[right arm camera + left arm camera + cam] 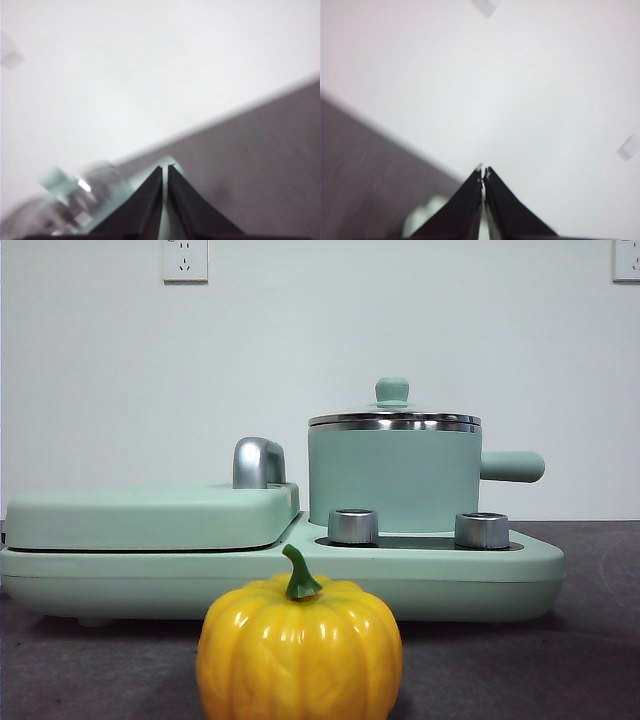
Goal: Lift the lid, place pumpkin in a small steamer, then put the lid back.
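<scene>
The yellow-orange ribbed pumpkin [299,648] with a green stem stands on the dark table at the front, in front of the cooker. Behind it the mint-green small steamer [393,478] sits on the cooker's right side, its side handle pointing right. The glass lid [394,416] with a steel rim and mint knob rests on the steamer. Neither arm shows in the front view. My left gripper [483,172] is shut and empty, facing the white wall. My right gripper [165,170] is also shut and empty, with the blurred lid [82,192] and steamer below it.
A mint-green cooker base [450,575] spans the table, with a flat griddle cover [150,515] and chrome handle [258,462] on its left. Two chrome dials [353,526] stand before the steamer. Wall sockets [185,258] hang on the white wall behind.
</scene>
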Motion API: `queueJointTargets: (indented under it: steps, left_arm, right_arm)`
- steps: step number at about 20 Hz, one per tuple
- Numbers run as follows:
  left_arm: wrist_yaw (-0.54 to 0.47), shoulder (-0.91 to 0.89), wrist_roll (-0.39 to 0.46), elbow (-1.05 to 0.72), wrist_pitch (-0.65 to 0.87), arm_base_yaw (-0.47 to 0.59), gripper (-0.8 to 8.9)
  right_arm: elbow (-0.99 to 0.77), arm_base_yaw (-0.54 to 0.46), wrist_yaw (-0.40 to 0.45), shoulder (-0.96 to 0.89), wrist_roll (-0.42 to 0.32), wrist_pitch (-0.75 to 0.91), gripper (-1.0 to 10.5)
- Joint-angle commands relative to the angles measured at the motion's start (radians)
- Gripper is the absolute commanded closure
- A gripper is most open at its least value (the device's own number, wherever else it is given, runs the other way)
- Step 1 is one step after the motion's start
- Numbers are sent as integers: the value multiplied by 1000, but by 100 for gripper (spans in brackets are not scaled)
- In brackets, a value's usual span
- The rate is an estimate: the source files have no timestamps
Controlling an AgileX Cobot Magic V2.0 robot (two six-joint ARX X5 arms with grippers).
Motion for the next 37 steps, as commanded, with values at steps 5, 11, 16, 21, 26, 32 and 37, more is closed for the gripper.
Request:
queueJointTargets:
  steps: [5, 11, 16, 21, 26, 32, 37]
  left_arm:
    - [4, 0, 71, 79, 51, 0, 805]
    - [5, 32, 122, 248, -159, 0, 804]
    - [5, 124, 165, 471, -468, 0, 804]
    - [5, 263, 330, 674, -621, 0, 803]
    - [31, 397, 476, 809, -705, -3, 804]
    - [156, 557, 637, 913, -823, -7, 804]
    - [210, 653, 860, 959, -905, -40, 804]
  right_arm:
    - [158, 2, -18, 1, -2, 32, 932]
    - [381, 2, -17, 28, -119, -181, 933]
    - [542, 2, -18, 97, -188, -375, 933]
    - [659, 2, -21, 212, -296, -479, 932]
    - [741, 2, -86, 342, -391, -555, 932]
    - [794, 2, -203, 483, -505, -610, 932]
    - [809, 18, -259, 558, -634, -668, 932]
